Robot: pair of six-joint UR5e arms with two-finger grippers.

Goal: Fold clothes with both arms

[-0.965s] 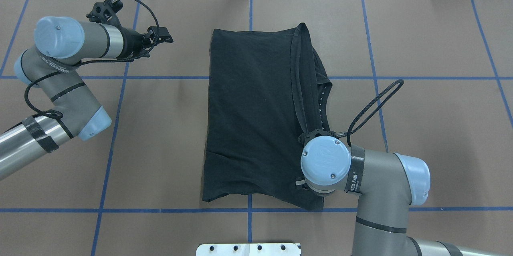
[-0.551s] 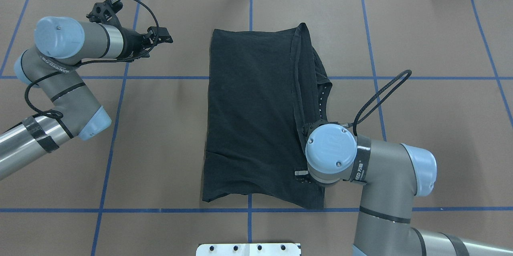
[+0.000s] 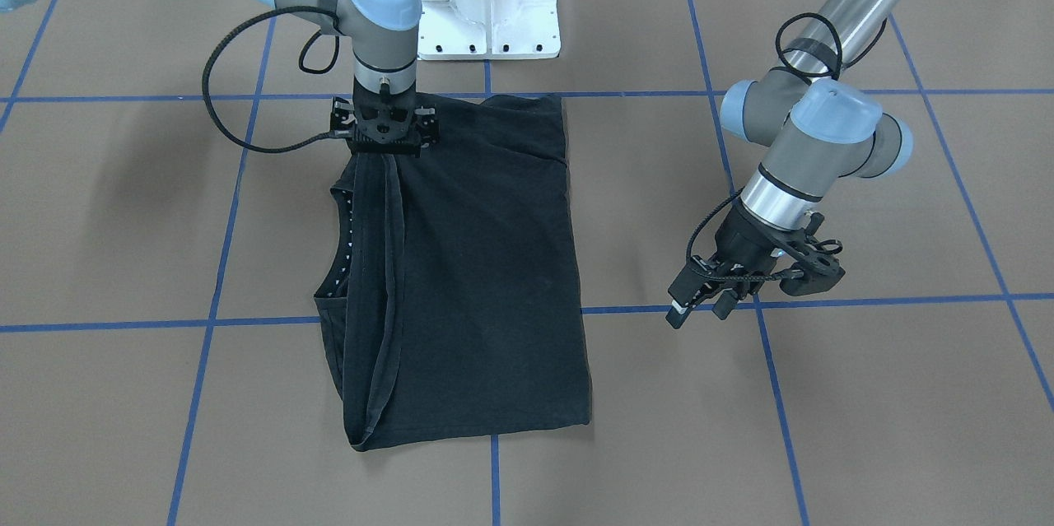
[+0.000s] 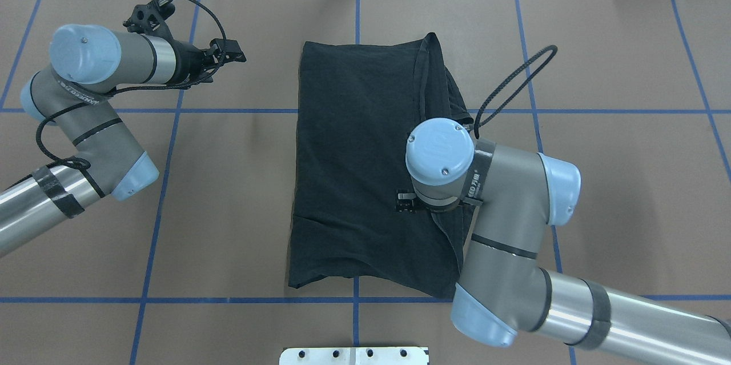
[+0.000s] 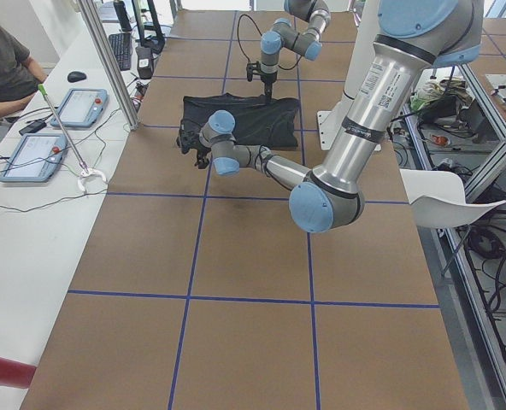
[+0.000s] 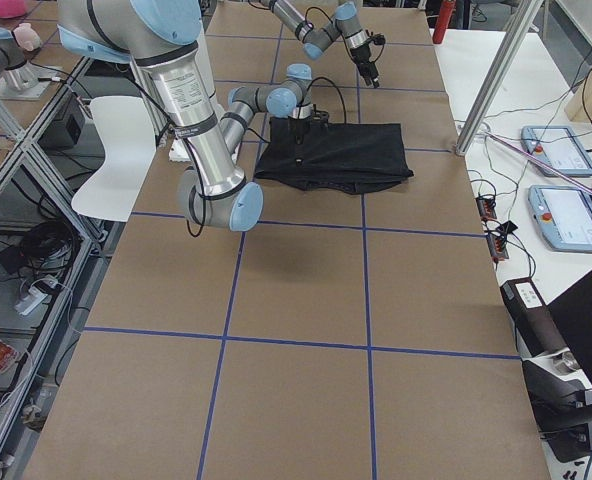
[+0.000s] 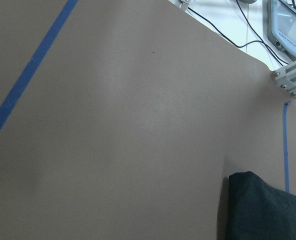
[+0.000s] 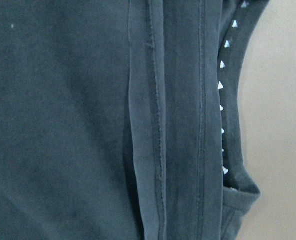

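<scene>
While the T-shirt (image 4: 354, 171) lies lengthwise-folded on the table (image 4: 628, 182), the right gripper (image 3: 384, 139) hangs over its folded-in side, jaws open. The left gripper (image 3: 697, 309), spread and empty, sits well apart. A crosswise fold likely comes next, needing both ends pinched.

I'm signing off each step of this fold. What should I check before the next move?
1. Left gripper clear of T-shirt: ok, over bare table.
2. Left gripper empty: ok, jaws apart.
3. Right gripper above T-shirt's edge: ok.
4. Right gripper's hold on fabric: none, jaws apart.
5. Folded edges aligned: not ok, collar pokes out on the right arm's side.
</scene>
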